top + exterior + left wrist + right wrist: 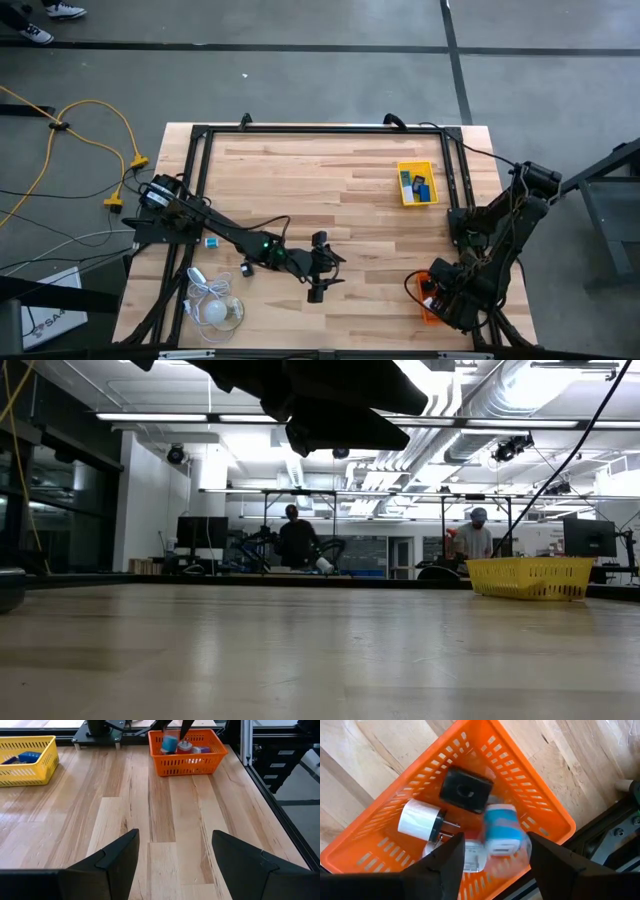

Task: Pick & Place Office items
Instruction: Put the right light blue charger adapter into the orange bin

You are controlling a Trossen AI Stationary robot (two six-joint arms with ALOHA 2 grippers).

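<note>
We find the right gripper [492,857] half open directly above the orange tray [540,802], a blue-white item [502,834] below it (apparently just released); left gripper [172,857] open, idle.

Orange tray [530,790]: slotted lattice walls; holds a black block [465,790], white cylinder plug [419,820], blue-and-white striped piece [502,831]. Yellow tray [416,184]: blue and dark pieces. Counter [165,820]: pale wood-grain planks, black frame.
</note>
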